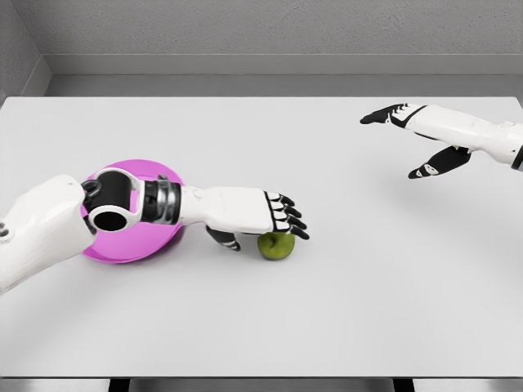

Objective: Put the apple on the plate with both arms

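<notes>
Left hand (pixel 260 214) is hovering over the green apple (pixel 276 246), fingers extended, not gripping it. Pink plate (pixel 135 245) is sitting under the left forearm. Right hand (pixel 409 135) is hanging released, well apart.

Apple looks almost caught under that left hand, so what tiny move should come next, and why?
Probably lower the left hand and curl its fingers round the apple. The hand hovers just above it with fingers spread and nothing held, and the plate lies close beside it.
</notes>
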